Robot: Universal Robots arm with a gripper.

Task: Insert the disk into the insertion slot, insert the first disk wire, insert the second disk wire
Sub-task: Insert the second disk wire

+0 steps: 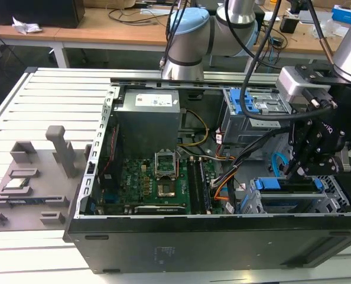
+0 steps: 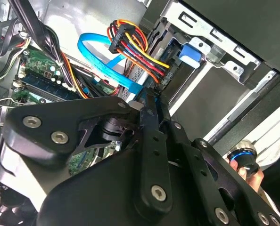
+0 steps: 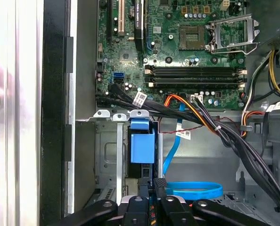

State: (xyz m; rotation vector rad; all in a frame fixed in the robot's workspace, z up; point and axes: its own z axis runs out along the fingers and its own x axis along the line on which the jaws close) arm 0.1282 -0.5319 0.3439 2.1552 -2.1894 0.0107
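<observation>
The disk (image 1: 285, 184) lies in the insertion slot (image 1: 335, 198) at the case's front right corner in the exterior view, its blue carrier (image 3: 142, 146) showing between the perforated silver walls (image 3: 107, 155). The first disk wire (image 2: 144, 54), a red, orange and yellow bundle, runs down to a black plug at the disk's end. The second disk wire (image 2: 95, 61) loops light blue (image 3: 196, 190) and ends right at my fingertips. My gripper (image 1: 296, 171) hangs over the disk's connector end, jaws pressed together (image 2: 149, 101) on that cable's end; the plug itself is hidden.
A taller grey cage with blue latch (image 1: 249, 106) stands behind the slot. Thick black cable bundles (image 3: 225, 136) and an orange cable (image 3: 192, 106) cross between motherboard (image 1: 158, 183) and bays. The power supply (image 1: 149, 115) sits at the back. Grey fixtures (image 1: 28, 177) rest on the slatted table.
</observation>
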